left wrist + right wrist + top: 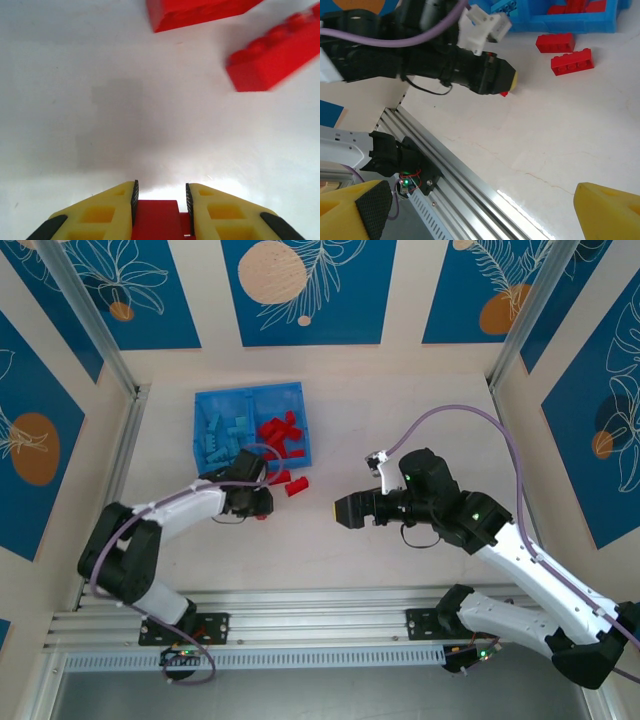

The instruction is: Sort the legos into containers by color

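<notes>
My left jaws are clamped on a small red plastic brick (157,220), bottom centre of the left wrist view. My right jaws stand wide apart, holding nothing. Two loose red bricks (275,55) lie on the white desk (100,100) just beyond. The blue two-compartment plastic tray (245,392) sits upper left in the top view, with teal bricks (218,435) in its left half and red bricks (283,432) in its right.

1. Tray (250,392) sits back-left on the worktop (400,420), its two compartments side by side.
2. There's a left heap of legos (220,435) in one compartment and a right heap (283,432) in the other.
3. Two loose legos (297,486) lie on the worktop, just before the tray's near right corner.
4. Left tool (262,512) is down just before those, with a single lego (157,217) between its fingers.
5. Right tool (343,510) hangs well off to the right, touching nothing.
</notes>
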Robot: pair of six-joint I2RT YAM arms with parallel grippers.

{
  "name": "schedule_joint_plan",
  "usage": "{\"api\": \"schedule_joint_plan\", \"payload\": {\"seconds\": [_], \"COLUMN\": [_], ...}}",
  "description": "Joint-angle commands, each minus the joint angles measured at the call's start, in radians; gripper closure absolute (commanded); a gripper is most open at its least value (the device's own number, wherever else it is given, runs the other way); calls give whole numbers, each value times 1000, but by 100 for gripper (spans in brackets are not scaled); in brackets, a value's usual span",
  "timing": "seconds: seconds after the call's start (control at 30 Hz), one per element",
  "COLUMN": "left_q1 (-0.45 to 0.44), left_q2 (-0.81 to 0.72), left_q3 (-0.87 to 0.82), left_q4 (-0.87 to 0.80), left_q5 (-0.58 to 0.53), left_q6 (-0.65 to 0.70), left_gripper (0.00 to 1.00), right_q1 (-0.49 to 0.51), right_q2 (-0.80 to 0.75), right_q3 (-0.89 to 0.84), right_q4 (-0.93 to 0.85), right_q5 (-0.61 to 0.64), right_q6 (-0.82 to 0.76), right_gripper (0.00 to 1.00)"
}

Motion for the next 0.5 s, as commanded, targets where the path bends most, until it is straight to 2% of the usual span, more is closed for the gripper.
{"api": "schedule_joint_plan", "payload": {"seconds": [0.0,0.13,0.23,0.47], "left_q1": [-53,-57,-44,56], "left_q2": [-119,-95,29,428], "left_q3": [132,314,459,816], "left_q4": [-100,-120,-83,-108], "left_q5": [-56,-185,-291,-265], "left_q6": [17,90,182,205], "left_gripper": [91,94,96,94], "right_q1": [-4,-4,-4,-5], "right_q2": [2,10,9,-41], "right_q3": [5,-4,-7,5], "right_q4": [7,37,36,-35], "right_q5": [-30,-14,23,86], "right_q6": [22,38,60,97], "right_gripper": [5,5,5,5]}}
